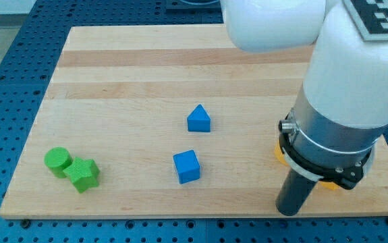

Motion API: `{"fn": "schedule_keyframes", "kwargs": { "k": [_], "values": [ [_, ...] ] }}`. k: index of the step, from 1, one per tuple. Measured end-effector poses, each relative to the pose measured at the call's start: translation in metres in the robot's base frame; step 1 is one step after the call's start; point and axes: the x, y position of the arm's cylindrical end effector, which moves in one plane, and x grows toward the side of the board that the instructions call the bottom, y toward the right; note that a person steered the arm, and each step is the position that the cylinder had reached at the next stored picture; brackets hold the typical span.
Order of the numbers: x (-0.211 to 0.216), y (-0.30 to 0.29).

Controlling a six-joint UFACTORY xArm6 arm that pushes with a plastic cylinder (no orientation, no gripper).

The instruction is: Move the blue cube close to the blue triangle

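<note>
The blue cube (186, 167) lies on the wooden board (146, 74) a little below the centre. The blue triangle (198, 119) lies just above it and slightly to the right, with a small gap between them. My tip (289, 213) is near the board's bottom edge, well to the right of the blue cube and touching no blue block. The white arm fills the view's upper right.
A green cylinder (57, 160) and a green star-shaped block (83, 175) sit touching at the bottom left. A yellow-orange block (279, 151) is mostly hidden behind the arm, just above my tip. The board's bottom edge runs close below my tip.
</note>
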Motion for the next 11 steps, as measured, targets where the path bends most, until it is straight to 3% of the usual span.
{"fn": "schedule_keyframes", "kwargs": {
  "k": [6,9,11],
  "values": [
    [0.0,-0.008],
    [-0.017,-0.125],
    [-0.017,-0.135]
  ]
}}
